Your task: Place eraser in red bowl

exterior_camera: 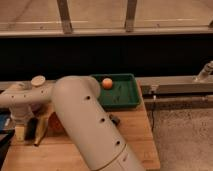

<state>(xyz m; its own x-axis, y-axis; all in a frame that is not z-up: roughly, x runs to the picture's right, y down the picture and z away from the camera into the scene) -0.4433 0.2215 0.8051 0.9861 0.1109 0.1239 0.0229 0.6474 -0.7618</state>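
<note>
My pale arm fills the foreground and reaches to the left. Its gripper (21, 121) hangs down over the left end of the wooden table (135, 135). A dark oblong shape (30, 128), probably the eraser, lies just below and right of the gripper, next to a banana (41, 131). I cannot tell whether the gripper touches it. The red bowl (54, 125) shows only as an orange-red patch right of the banana. My arm hides most of it.
A green tray (125, 95) holding an orange ball (107, 83) sits at the table's back. A small dark object (114, 119) lies in front of the tray. A yellowish block (19, 133) sits under the gripper. A metal rail (175, 85) runs to the right.
</note>
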